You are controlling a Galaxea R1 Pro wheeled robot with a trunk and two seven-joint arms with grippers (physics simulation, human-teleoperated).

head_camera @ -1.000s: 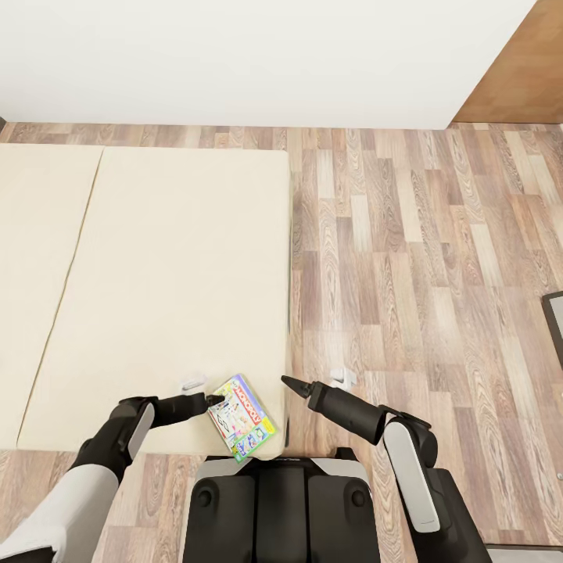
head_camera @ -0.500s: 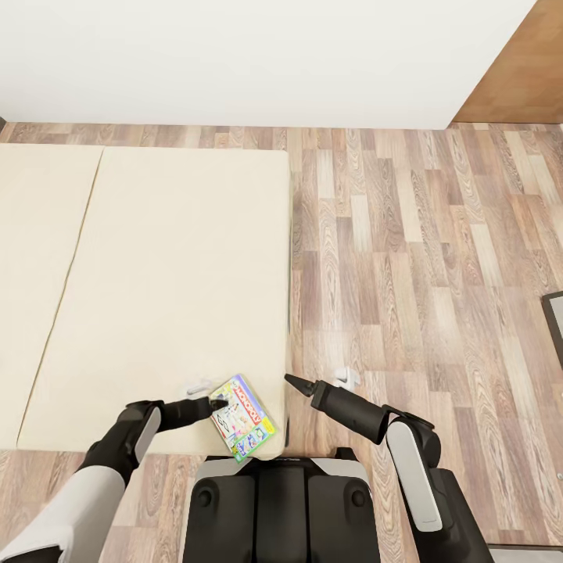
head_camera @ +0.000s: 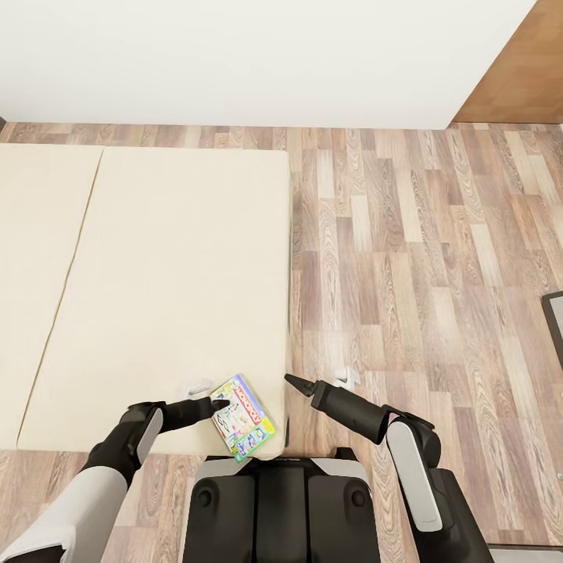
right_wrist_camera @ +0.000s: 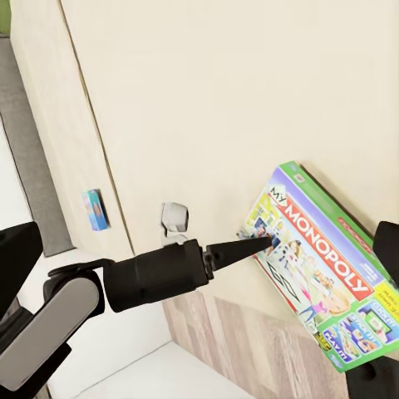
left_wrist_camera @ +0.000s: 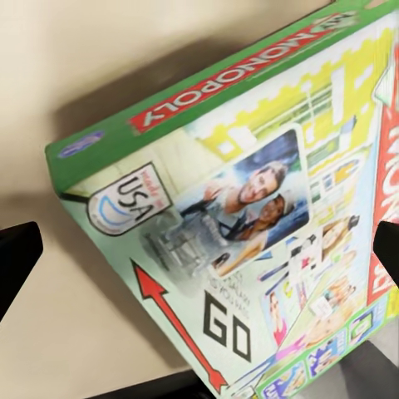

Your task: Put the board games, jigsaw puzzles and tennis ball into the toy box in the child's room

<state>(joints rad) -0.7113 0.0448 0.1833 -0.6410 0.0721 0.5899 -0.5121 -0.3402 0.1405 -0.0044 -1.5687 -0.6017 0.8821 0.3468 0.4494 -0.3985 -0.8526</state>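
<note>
Touching the Monopoly box (head_camera: 243, 417), left end effector (head_camera: 219, 405) looks open; its grip is unclear.

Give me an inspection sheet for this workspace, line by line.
Surface: beige bed, bare apart from the games.
Job's things: Monopoly box flat at the bed's near corner, partly over the edge; small blue box further along the mattress.
Clutter: nothing seen.
Grippers: left gripper at the Monopoly box's edge, fingers spread on either side of it; right gripper over the floor, holding nothing; cannot tell if open.
Cables: nothing seen.
Surroundings: wood plank floor, white wall.
</note>
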